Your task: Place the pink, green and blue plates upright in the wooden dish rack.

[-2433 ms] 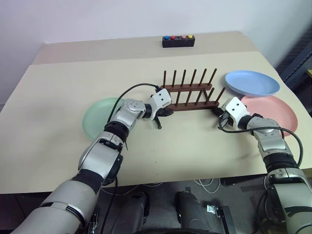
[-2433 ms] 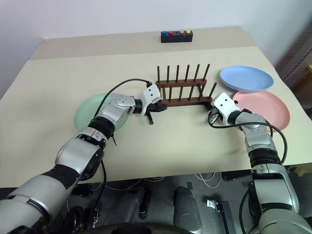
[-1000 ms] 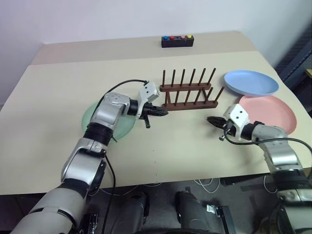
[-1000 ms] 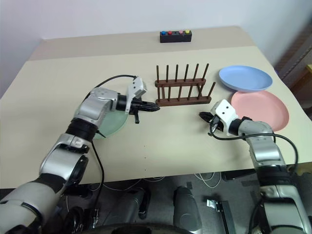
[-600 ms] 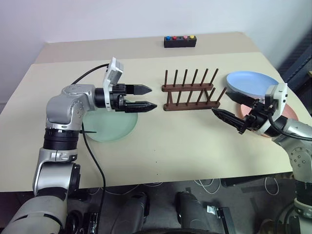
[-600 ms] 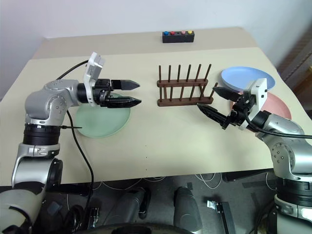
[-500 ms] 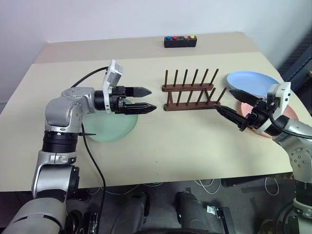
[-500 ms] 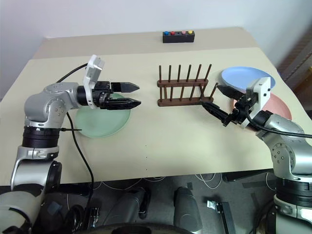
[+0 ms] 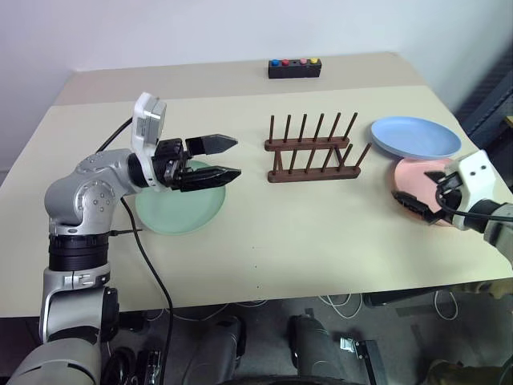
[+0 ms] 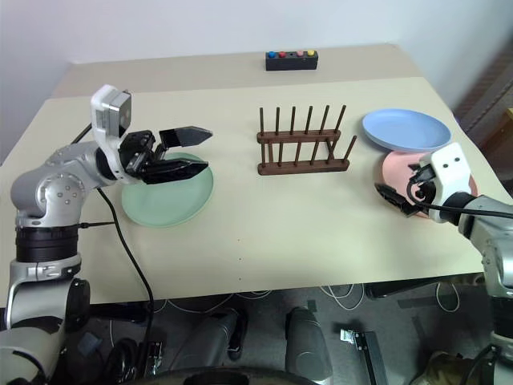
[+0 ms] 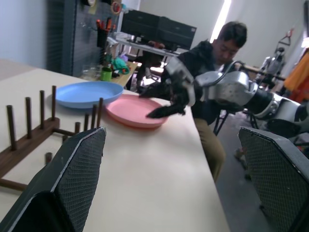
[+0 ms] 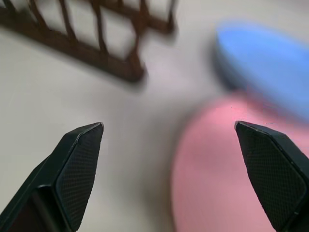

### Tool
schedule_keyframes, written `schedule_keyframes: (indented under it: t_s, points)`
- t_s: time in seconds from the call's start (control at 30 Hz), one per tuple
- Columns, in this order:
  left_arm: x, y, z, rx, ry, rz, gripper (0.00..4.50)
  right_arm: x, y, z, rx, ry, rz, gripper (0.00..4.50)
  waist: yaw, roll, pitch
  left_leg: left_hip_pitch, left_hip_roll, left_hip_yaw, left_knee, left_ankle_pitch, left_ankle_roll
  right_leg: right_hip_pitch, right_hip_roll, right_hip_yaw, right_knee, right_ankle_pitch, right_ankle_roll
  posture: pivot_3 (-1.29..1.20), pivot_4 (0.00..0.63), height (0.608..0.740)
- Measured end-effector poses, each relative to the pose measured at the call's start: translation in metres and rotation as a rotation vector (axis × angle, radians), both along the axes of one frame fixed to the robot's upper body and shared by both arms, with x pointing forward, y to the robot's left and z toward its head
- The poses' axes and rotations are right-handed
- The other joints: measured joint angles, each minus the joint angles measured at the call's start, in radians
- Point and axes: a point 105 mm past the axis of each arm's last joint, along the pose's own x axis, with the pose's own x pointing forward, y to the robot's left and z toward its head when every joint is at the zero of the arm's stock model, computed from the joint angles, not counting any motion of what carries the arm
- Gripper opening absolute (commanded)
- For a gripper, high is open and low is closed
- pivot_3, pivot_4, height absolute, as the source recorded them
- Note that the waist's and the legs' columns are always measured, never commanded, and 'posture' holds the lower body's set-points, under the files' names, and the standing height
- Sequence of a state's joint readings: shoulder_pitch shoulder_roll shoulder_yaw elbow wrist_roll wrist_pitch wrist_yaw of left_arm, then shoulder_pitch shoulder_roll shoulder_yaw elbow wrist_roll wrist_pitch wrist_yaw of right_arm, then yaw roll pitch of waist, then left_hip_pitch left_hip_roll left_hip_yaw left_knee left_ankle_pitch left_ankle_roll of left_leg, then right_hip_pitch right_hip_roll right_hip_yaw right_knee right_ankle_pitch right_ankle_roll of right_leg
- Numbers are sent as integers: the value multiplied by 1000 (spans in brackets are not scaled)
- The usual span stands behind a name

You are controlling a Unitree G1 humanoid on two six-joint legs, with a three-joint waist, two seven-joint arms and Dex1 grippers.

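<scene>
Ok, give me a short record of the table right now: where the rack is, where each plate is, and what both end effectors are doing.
rack: wooden dish rack mid-table, no plates in it
green plate: green plate flat on the table, to the rack's left
blue plate: blue plate flat, to the rack's right
pink plate: pink plate flat, nearer than the blue plate
left end effector: left end effector open, raised over the green plate, holding nothing
right end effector: right end effector open, at the pink plate's near edge

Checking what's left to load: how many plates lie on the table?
3: green plate under the left gripper; blue plate right of the rack; pink plate beside it.
</scene>
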State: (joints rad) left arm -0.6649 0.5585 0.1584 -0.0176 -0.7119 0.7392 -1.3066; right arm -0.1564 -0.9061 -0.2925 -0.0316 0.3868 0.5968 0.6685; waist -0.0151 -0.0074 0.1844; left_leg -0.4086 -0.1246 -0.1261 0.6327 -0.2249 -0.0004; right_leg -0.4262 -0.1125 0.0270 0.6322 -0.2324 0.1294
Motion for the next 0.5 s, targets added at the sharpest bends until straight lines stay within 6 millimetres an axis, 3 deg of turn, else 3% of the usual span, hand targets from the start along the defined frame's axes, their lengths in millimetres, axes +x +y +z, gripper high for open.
schedule_keyframes:
  t_s: [0.07,0.33,0.4,0.5]
  points:
    - [-3,0,0,-2,-28,-7,4480,-2,-6,-16,8,78,-38,4465,1,0,0,0,0,0,0,0,0,0,0,0,0,0,0,0,150,740]
    - [-5,-1,0,3,-74,-5,4480,0,-11,-27,14,166,-70,4465,5,0,0,0,0,0,0,0,1,0,0,0,0,0,0,0,150,740]
    - [-6,-2,-1,3,-71,-4,4500,-1,-14,-32,15,188,-76,3714,5,0,0,0,0,0,0,0,1,0,0,0,0,0,0,0,150,740]
    - [-7,-4,-1,9,-82,-13,4500,-3,-13,-35,9,213,-58,2215,4,0,0,0,0,0,0,0,1,0,0,0,0,0,0,0,150,740]
